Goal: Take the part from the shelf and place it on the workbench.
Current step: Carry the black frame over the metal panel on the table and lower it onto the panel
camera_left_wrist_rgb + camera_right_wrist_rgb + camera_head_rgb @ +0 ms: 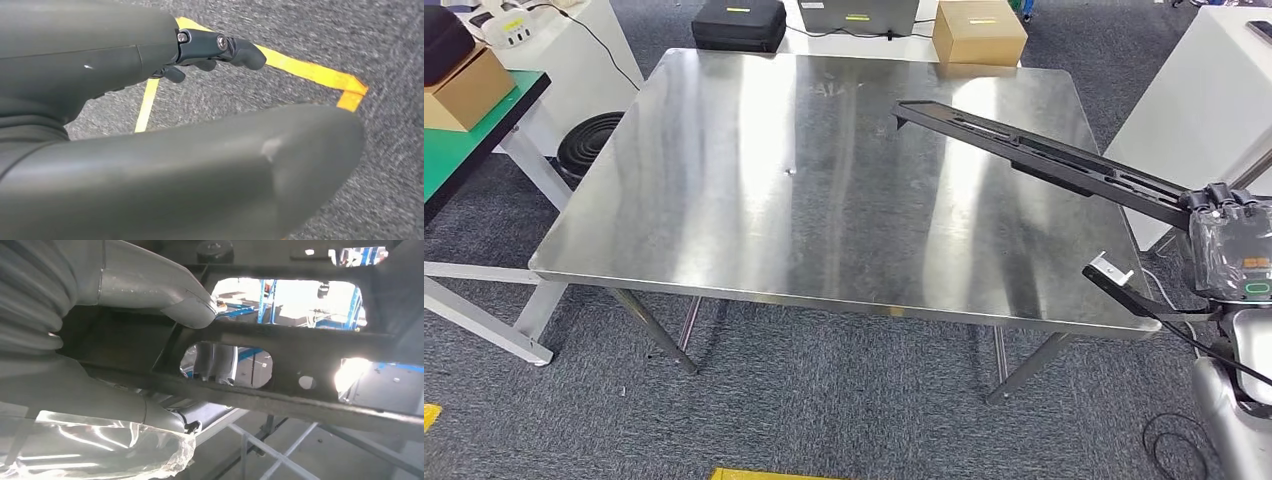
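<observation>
The part (1034,152) is a long black metal bar with slotted cut-outs. My right hand (1227,222) grips its near end off the right side of the workbench. The bar slants up and left over the bare steel top of the workbench (774,200), its far end hanging above the back right area. The right wrist view shows the part (280,340) close up, with my thumb (150,285) pressed on it. My left hand (125,65) hangs over the grey carpet with nothing in it, its dark fingers (225,47) loosely bent.
A cardboard box (979,32) and a black case (739,22) stand beyond the workbench's far edge. A green-topped table (464,150) with a box (464,85) is at the left, a white cabinet (1204,100) at the right. Yellow floor tape (310,72) lies below my left hand.
</observation>
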